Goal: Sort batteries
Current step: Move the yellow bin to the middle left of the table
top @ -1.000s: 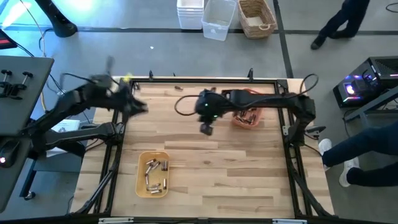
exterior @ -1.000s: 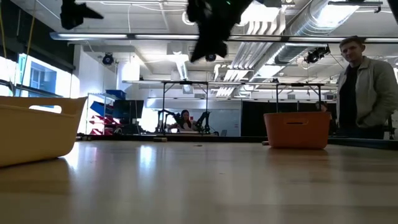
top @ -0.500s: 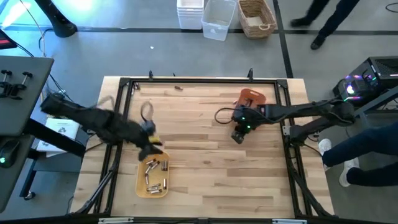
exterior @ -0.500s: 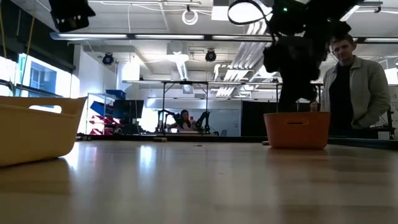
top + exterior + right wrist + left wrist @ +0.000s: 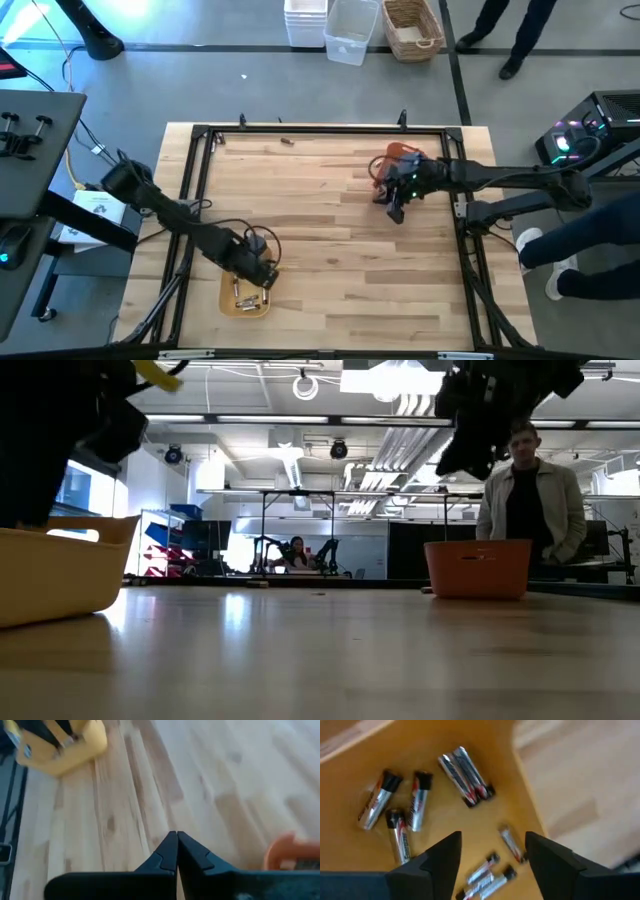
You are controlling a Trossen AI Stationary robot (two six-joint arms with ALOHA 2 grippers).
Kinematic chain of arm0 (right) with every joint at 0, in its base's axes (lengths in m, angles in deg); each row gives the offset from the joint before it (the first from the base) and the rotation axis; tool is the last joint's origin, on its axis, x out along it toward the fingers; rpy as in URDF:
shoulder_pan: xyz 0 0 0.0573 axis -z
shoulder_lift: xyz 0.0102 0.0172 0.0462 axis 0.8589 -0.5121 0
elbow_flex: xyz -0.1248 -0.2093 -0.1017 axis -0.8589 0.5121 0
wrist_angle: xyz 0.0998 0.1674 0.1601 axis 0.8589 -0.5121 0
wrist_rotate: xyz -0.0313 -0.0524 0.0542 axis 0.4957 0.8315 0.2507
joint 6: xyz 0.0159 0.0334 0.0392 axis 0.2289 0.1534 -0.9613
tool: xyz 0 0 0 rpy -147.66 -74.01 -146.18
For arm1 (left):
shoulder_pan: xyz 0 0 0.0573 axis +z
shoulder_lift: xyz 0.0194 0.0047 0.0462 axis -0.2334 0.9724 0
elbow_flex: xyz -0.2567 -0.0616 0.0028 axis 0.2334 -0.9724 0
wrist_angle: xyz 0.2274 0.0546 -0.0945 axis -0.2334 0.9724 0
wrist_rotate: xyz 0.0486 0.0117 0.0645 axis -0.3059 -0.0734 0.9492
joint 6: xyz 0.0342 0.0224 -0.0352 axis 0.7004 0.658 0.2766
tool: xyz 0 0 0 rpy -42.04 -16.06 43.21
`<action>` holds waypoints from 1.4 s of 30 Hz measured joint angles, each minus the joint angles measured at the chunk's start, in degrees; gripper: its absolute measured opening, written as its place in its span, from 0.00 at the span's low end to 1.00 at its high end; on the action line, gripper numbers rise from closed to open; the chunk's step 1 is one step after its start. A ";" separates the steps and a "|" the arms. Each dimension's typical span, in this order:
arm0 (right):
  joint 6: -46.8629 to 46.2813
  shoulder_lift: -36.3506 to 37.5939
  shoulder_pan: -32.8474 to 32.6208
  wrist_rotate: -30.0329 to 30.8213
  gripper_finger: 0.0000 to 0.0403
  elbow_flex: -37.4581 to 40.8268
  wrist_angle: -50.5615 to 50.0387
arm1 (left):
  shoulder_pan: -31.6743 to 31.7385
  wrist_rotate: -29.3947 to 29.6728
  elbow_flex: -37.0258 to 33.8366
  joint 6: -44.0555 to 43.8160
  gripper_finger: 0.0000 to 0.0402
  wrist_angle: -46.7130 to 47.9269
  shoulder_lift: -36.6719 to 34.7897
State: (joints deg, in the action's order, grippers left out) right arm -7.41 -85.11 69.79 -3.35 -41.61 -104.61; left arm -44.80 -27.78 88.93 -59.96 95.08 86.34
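Note:
Several silvery batteries (image 5: 465,777) with dark ends lie loose on the floor of the yellow tray (image 5: 232,305) at the near left. More batteries (image 5: 245,298) show past the arm in the high view. My left gripper (image 5: 492,845) hovers open just above them, pointing steeply down, one finger on either side of a small cell (image 5: 512,845) without touching it. My right gripper (image 5: 396,212) hangs shut and empty above the table beside the orange tray (image 5: 398,160) at the far right. What lies in the orange tray is hidden.
A black frame rail (image 5: 320,130) runs round the wooden table. Clear bins (image 5: 350,30) and a wicker basket (image 5: 412,28) stand on the floor beyond the far edge. A person (image 5: 530,500) stands behind the orange tray (image 5: 478,568). Bare wood lies between the two trays.
My left gripper has swung from the table's far left corner toward the near edge and down over the yellow tray, tipping to point downward, and has stayed open. My right gripper, still shut, has drawn back from the table's middle toward the right, next to the orange tray.

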 joint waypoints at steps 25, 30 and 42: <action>6.23 -1.66 11.09 -1.54 0.00 -7.73 -1.64 | 27.92 11.43 -0.61 25.70 0.00 15.01 0.87; 2.31 -8.60 15.18 -4.32 0.00 -9.61 -1.03 | 38.41 12.94 -0.61 41.22 0.00 12.87 0.87; 5.89 -34.81 26.27 -0.63 0.00 -31.21 -18.51 | 56.13 2.15 1.95 69.49 0.00 5.47 -0.13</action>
State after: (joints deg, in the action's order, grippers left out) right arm -1.52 -119.93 96.06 -3.98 -72.83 -123.12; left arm 11.33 -25.63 90.88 9.53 100.55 86.21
